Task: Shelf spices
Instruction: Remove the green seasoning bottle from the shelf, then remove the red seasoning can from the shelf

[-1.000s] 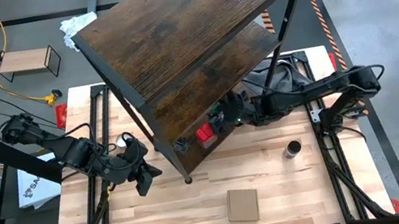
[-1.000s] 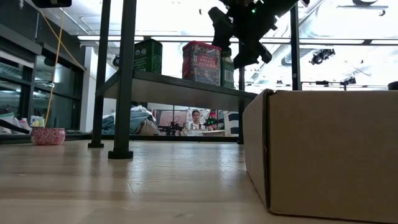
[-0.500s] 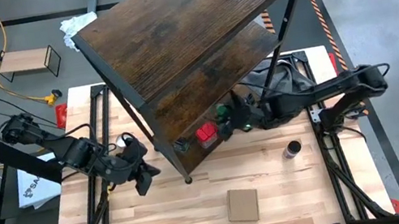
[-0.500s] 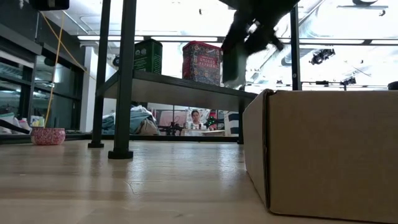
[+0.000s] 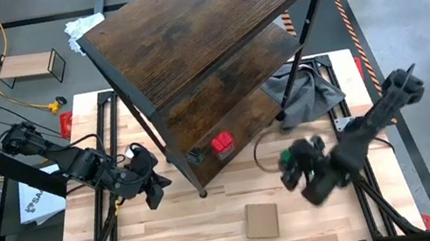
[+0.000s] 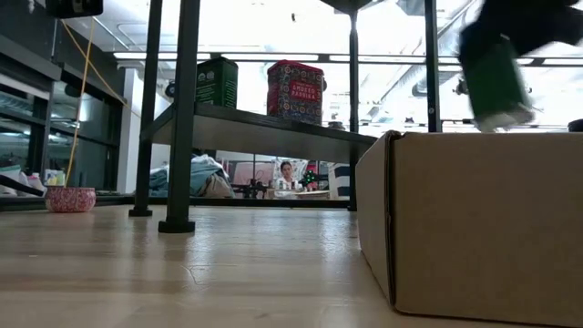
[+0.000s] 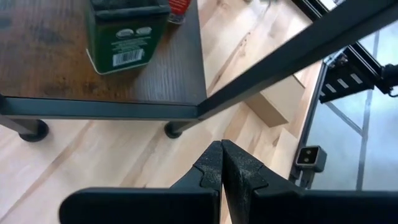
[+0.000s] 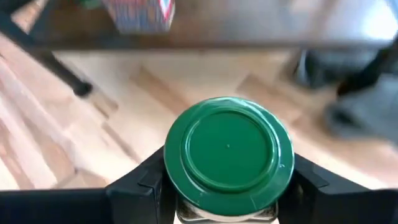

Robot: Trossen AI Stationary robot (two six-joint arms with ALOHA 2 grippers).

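Your right gripper (image 5: 302, 169) is clamped on the green-lidded spice jar (image 8: 227, 148), out over the open surface (image 5: 190, 231) in front of the shelf (image 5: 208, 33) and just beyond the brown cardboard piece (image 5: 262, 220). In the right wrist view the round green lid faces the camera squarely, so the jar's long axis runs along the gripper's own line, with a dark finger pressed against each side; the glass body below the lid is almost wholly hidden. In the low view the jar is a blurred green shape above the cardboard's top edge, and you cannot read its tilt there.

Your left gripper (image 7: 221, 163) has its fingers pressed together and holds nothing; it sits near the shelf's front left leg. Past its tips you see the dark green tin (image 7: 126, 30) standing on the bottom board, cut off at the picture's edge. The red boxy container (image 5: 221, 144) stands upright on the same board beside it. A small red-and-white patterned bowl rests on the surface far off in the low view.
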